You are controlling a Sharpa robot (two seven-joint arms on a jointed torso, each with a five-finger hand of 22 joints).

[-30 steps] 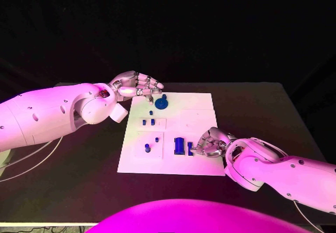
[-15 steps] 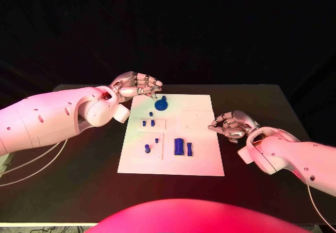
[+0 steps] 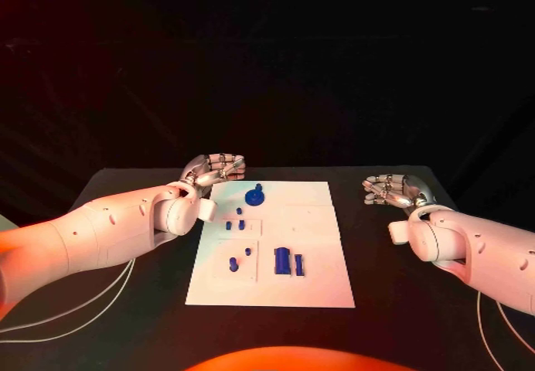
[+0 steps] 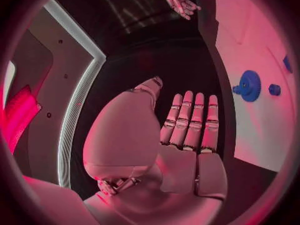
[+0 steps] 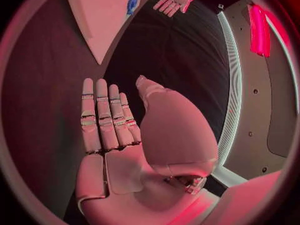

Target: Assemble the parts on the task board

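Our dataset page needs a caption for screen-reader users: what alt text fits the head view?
A white task board lies mid-table carrying small blue parts, including a round blue gear near its far edge. The left robot hand hangs open at the board's far left corner; the right robot hand hangs open over the black table, right of the board.

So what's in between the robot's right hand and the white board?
Nothing. In the head view, only bare black table lies between the right hand and the task board. The right wrist view shows the same dark gap.

Smooth white arm shells with small dark screw holes, thin pale cables, jointed silver robot hand [image 3: 219, 168].
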